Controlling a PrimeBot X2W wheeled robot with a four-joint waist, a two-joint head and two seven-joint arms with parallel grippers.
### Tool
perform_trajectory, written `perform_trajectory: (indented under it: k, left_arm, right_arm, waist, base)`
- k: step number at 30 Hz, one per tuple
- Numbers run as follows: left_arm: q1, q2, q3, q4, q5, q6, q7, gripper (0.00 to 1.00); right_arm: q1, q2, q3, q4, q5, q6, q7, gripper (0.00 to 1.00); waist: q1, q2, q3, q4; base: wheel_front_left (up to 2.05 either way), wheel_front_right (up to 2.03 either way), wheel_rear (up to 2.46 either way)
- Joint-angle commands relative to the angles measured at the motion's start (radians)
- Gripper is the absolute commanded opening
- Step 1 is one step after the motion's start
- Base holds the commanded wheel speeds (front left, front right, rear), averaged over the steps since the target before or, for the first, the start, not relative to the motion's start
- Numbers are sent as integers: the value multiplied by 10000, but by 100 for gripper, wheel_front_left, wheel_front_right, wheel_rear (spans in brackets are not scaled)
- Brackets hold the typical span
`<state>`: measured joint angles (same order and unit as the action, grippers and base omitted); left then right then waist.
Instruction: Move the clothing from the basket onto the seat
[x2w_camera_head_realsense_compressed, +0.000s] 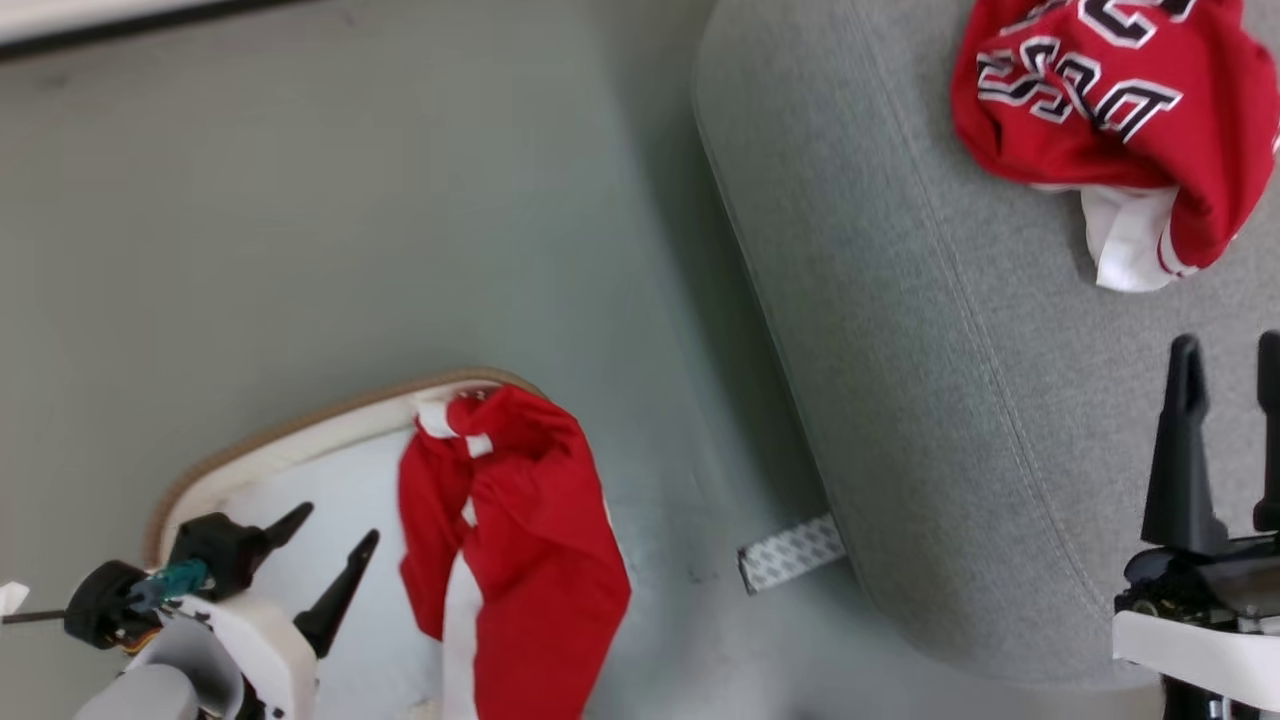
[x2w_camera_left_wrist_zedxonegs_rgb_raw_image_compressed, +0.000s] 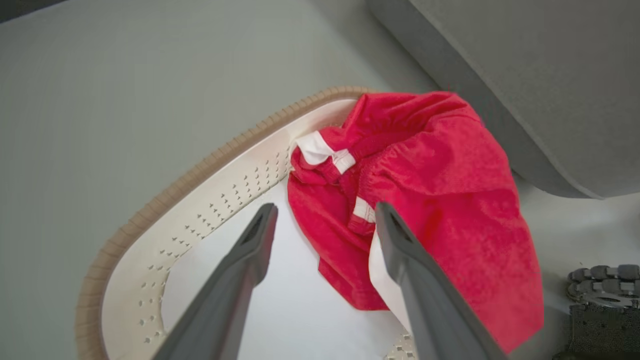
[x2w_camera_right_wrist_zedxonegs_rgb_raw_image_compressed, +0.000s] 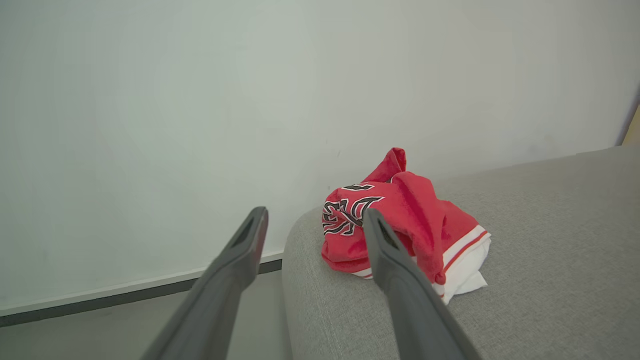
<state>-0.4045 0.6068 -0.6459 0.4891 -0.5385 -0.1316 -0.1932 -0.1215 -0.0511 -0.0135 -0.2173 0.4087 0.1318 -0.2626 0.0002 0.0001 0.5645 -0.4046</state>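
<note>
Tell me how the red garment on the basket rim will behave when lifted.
The red garment will probably be floppy: it drapes in soft folds over the basket rim. It looks thin, so likely light, hanging and trailing below wherever the open left pincer pinches it. Part may snag the rim briefly.

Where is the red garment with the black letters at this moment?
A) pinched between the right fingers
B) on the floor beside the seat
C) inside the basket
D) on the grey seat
D: the lettered garment lies bunched on the seat, apart from the right gripper, whose fingers are open and hold nothing; the striped garment hangs over the basket rim.
</note>
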Motion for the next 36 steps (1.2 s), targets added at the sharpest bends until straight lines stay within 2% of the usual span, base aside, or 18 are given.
perform_trajectory:
  k: [1,13,23,31,36]
  left_arm:
    - [-258,175,-234,152,-182,16,93,100]
    - [-1493,967,-2139,1074,-787,16,563,100]
    - [-2357,805,-3818,961,-1458,16,1028,100]
    - [-2881,1025,-4574,704,-2153,16,711,100]
    - [-3339,1430,-5262,338,-2754,16,271,100]
  right_arm:
    - [-161,13,-22,-232,168,-24,-32,100]
    - [-353,13,-84,-1376,797,-22,-32,100]
    - [182,13,-200,-1708,906,-22,-32,100]
    - [450,14,-14,-2005,753,-22,-32,100]
    - [609,14,217,-2301,582,-24,-32,100]
  waist:
    - [-2,-1,717,-425]
    - [-2,-1,2331,-1053]
    - [-2,-1,2604,-1128]
    - [-2,-1,2842,-995]
    - [-2,-1,3030,-872]
  base:
    - [0,0,0]
    - [0,0,0]
    - [1,1,1]
    - [13,13,13]
    - [11,11,11]
